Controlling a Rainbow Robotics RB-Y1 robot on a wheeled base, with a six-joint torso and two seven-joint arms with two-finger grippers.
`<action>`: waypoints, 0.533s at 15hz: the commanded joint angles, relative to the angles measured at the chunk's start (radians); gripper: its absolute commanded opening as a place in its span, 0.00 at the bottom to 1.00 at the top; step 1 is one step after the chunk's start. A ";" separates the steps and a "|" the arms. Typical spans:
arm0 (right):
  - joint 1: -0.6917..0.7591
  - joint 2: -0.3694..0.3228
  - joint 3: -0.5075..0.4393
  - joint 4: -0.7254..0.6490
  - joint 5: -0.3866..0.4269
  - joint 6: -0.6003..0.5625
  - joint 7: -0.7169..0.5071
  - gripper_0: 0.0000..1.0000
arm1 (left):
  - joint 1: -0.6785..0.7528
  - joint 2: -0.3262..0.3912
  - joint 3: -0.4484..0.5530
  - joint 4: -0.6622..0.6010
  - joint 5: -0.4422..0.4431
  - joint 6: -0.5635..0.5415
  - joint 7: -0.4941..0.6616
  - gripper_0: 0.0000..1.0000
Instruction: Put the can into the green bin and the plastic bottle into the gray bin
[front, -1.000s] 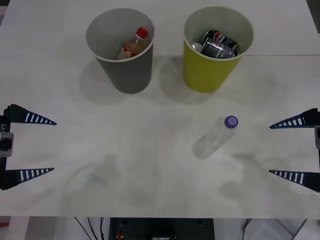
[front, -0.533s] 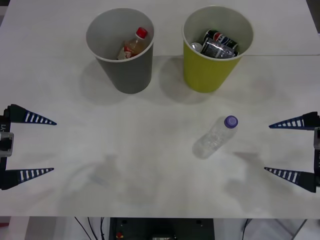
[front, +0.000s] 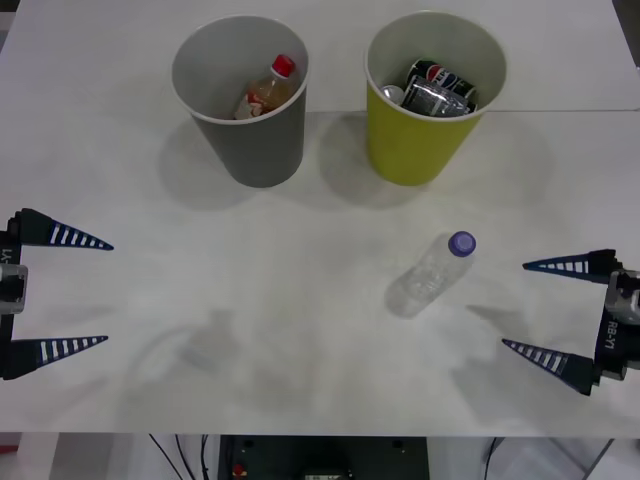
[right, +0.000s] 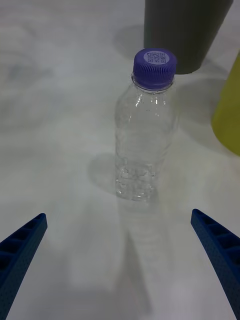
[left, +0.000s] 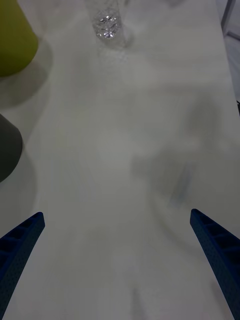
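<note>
The clear plastic bottle with a purple cap stands upright on the white table, right of centre; the right wrist view shows the bottle straight ahead. My right gripper is open just right of it, a short gap away, with nothing between the fingers. Far left, my left gripper is parked open. The gray bin stands at the back left with a red-capped bottle inside. The green bin stands at the back right. Cans lie inside it.
Both bins sit close together near the table's far side, with a narrow gap between them. The table's front edge runs just below the grippers. The left wrist view shows the bottle's base, the green bin and the gray bin.
My right gripper has moved left toward the plastic bottle and slightly toward the table's front edge. The left gripper, bottle and bins have not moved.
</note>
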 joint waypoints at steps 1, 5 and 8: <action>-0.002 0.095 0.000 0.035 0.000 0.003 0.022 1.00 | 0.000 0.000 0.000 0.000 0.000 0.000 0.000 1.00; -0.012 0.196 0.000 0.078 0.000 0.029 0.038 1.00 | 0.000 0.000 0.000 0.000 0.000 0.000 0.000 1.00; -0.051 0.262 0.003 0.147 0.000 0.029 0.051 1.00 | 0.000 0.000 0.000 0.000 0.000 0.000 0.000 1.00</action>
